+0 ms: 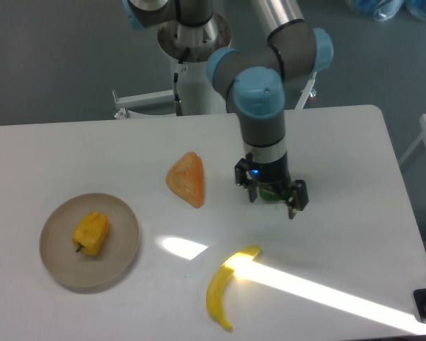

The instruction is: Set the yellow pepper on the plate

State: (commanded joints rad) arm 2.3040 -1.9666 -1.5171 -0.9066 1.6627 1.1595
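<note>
Gripper (272, 198) hangs well above the white table (355, 177), right of centre, fingers pointing down and spread apart. Something green (270, 192) shows between the fingers; whether the fingers touch it cannot be told. A small blue light glows on the gripper body. Wrist joints carry light-blue caps; the arm rises toward 12 o'clock to a metal base behind the table's far edge.

Yellow pepper (91, 233) lies on the plate (126, 234), near the plate's middle, dark stem toward 7 o'clock. Plate sits at about 8 o'clock on the table, well apart from the gripper.

Orange triangular wedge (187, 180) rests near table centre, at 9 o'clock from the gripper. Banana (221, 295) lies at 6 o'clock on the table, curved, its upper tip toward the gripper.

A hard band of light crosses the tabletop from the banana's tip toward 4 o'clock; a smaller bright patch lies just left of the banana. Floor beyond is dull grey. Blue plastic shows at the top right corner.
</note>
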